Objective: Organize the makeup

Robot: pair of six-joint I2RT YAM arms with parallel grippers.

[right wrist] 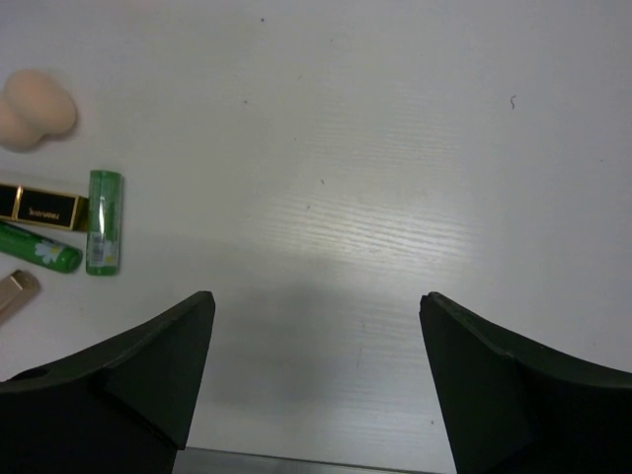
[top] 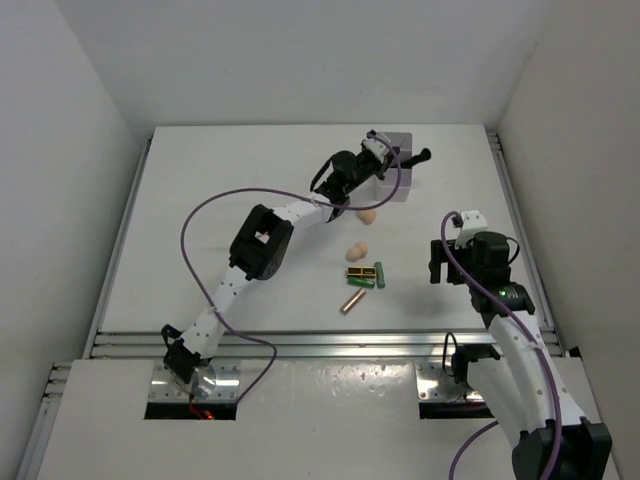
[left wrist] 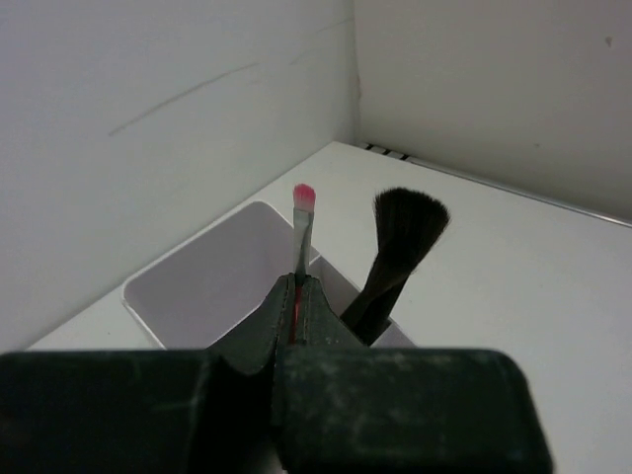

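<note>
The left gripper [left wrist: 296, 286] is clamped on a thin pink-tipped brush [left wrist: 304, 202], holding it over the white box [left wrist: 188, 286] at the table's [top: 200, 220] 2 o'clock, where a fluffy black brush [left wrist: 407, 225] leans. The right gripper [right wrist: 316, 306], jaws wide apart, hovers at 3 o'clock of a green tube [right wrist: 104, 222], gold-black tube [right wrist: 44, 205] and peach sponge [right wrist: 35, 109].

Lab enclosure (plain white walls [top: 70, 120])

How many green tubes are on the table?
2. One green tube lies at the end of the gold-black tube; the second green tube lies alongside it. Others could hide in the white box.
</note>
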